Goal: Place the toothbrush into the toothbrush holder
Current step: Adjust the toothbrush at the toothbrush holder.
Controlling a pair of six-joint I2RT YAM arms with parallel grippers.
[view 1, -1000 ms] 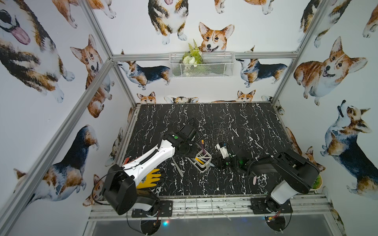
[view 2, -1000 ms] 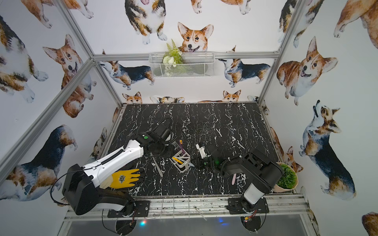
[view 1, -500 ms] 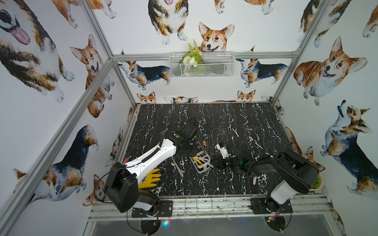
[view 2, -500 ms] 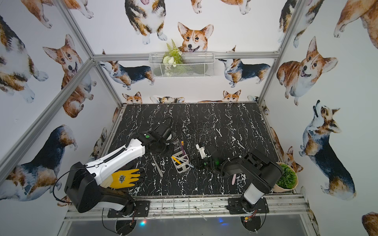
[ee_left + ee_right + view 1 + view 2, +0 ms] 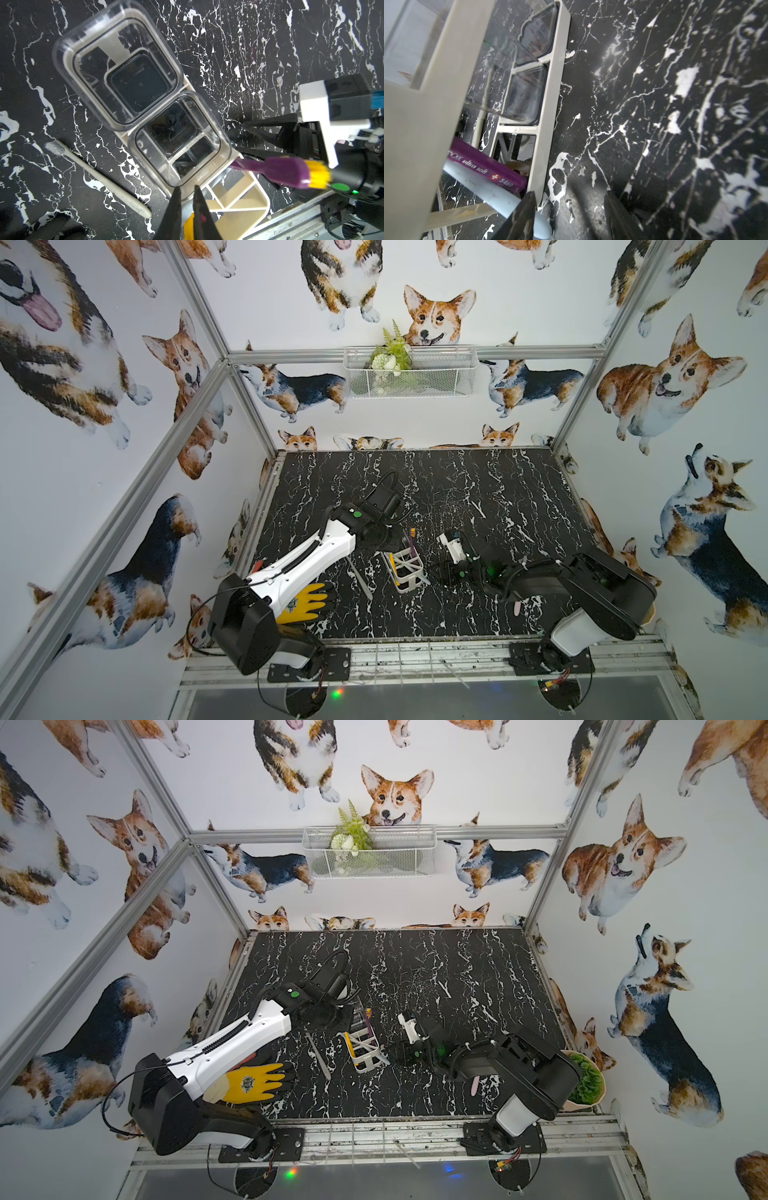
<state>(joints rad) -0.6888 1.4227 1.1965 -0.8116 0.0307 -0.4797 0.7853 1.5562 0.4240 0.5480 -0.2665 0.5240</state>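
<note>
At the near middle of the black marble table [image 5: 457, 489], the toothbrush holder [image 5: 409, 583] stands with its long side running near to far. The purple toothbrush [image 5: 412, 537], yellow-bristled, sits in it tilted, with its handle down in the white-divided part at the near end, next to the two clear cups [image 5: 83, 87]. The left gripper [image 5: 187, 187] reaches in from the left, its jaws drawn almost together on the rim of a clear cup wall. The right gripper [image 5: 570, 193] sits low just right of the holder's white frame, jaws spread with nothing between them. A pale blue handle [image 5: 500, 197] pokes out of the holder beside one finger. A whitish brush [image 5: 359, 578] lies flat just left of the holder.
</note>
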